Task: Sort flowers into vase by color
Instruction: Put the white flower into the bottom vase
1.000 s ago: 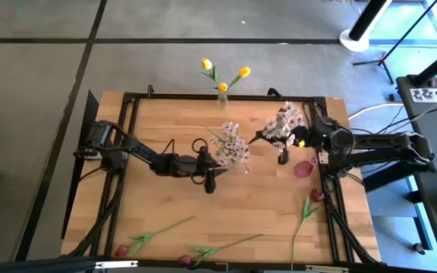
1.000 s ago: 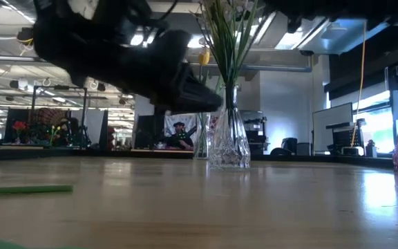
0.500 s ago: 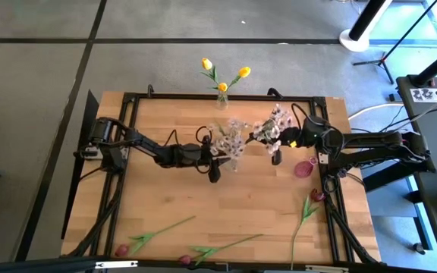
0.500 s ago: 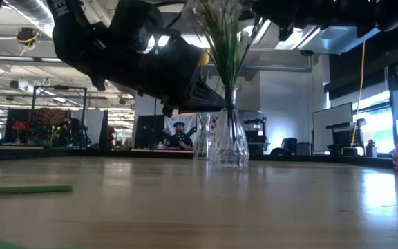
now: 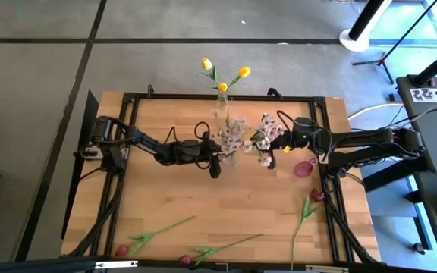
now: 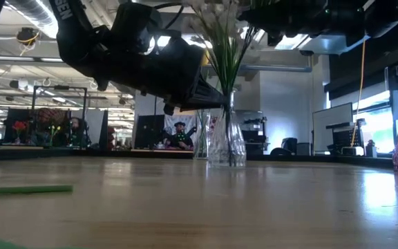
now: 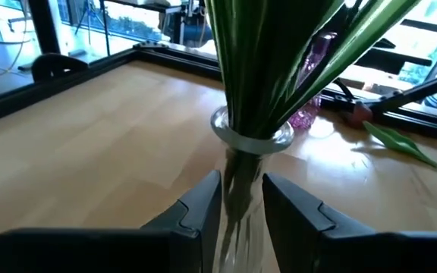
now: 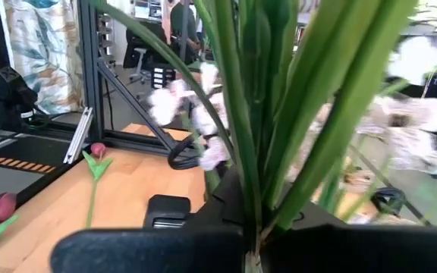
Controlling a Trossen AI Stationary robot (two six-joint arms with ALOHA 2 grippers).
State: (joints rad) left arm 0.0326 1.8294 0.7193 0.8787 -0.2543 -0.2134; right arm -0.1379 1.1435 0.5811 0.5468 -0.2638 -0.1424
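My left gripper (image 7: 241, 201) pinches the clear vase (image 7: 250, 140) mid-table, toward the far edge; my right gripper (image 5: 283, 144) clamps a blossom spray (image 5: 264, 140) just beside it.

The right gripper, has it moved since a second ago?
Yes. The right gripper, holding a white-pink blossom spray, has moved left, away from the pink vase, toward the clear vase.

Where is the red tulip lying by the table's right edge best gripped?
Grip the red tulip mid-stem, coming straight down with the pincer set across it: it lies flat on the table, and the stem is thin and bare below its leaf and bloom.
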